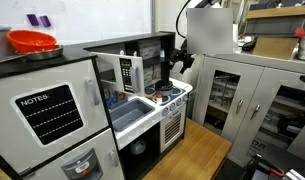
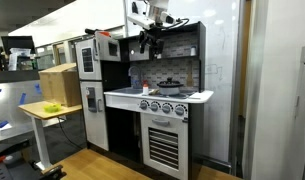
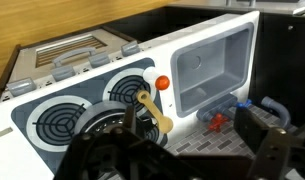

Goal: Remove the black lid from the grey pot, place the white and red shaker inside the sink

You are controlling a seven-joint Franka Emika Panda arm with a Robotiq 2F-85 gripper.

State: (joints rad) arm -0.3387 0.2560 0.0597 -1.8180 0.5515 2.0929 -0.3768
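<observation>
The small grey pot (image 3: 92,118) stands on a stove burner with the black lid (image 3: 110,124) on it. It also shows on the stove in an exterior view (image 2: 169,85). The white and red shaker (image 3: 162,82) stands on the counter between the stove and the sink (image 3: 240,45). The sink basin holds nothing and also shows in an exterior view (image 1: 135,110). My gripper (image 3: 177,150) is open and empty. It hangs well above the stove and counter in both exterior views (image 2: 149,42) (image 1: 175,62). Its dark fingers hide part of the pot.
A wooden spoon (image 3: 152,108) lies beside the pot. A grey faucet with a red handle (image 3: 214,120) and a blue handle (image 3: 243,103) stands behind the sink. A big red-orange bowl (image 1: 33,42) sits on the toy fridge. A microwave (image 1: 127,72) hangs over the counter.
</observation>
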